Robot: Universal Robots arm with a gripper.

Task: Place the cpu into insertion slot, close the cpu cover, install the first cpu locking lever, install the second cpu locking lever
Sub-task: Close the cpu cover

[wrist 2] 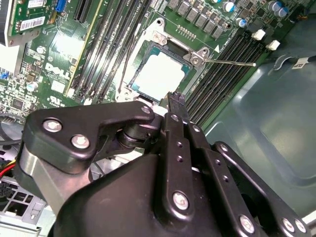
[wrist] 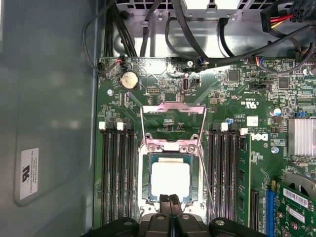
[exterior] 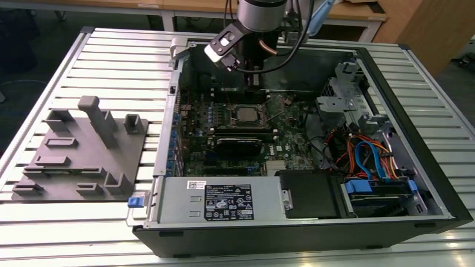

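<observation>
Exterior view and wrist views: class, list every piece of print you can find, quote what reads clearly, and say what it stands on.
On the power supply label: dense print and symbols, too small to read.
On the case wall sticker: a mark and fine lines, too small to read.
On the green card stickers: barcodes and codes, unreadable.
On the motherboard: a white brand logo, not quoted here; tiny codes, unreadable.

The cpu (wrist: 170, 178) sits in the insertion slot (wrist: 146, 174), cpu cover (wrist: 173, 105) open.
</observation>
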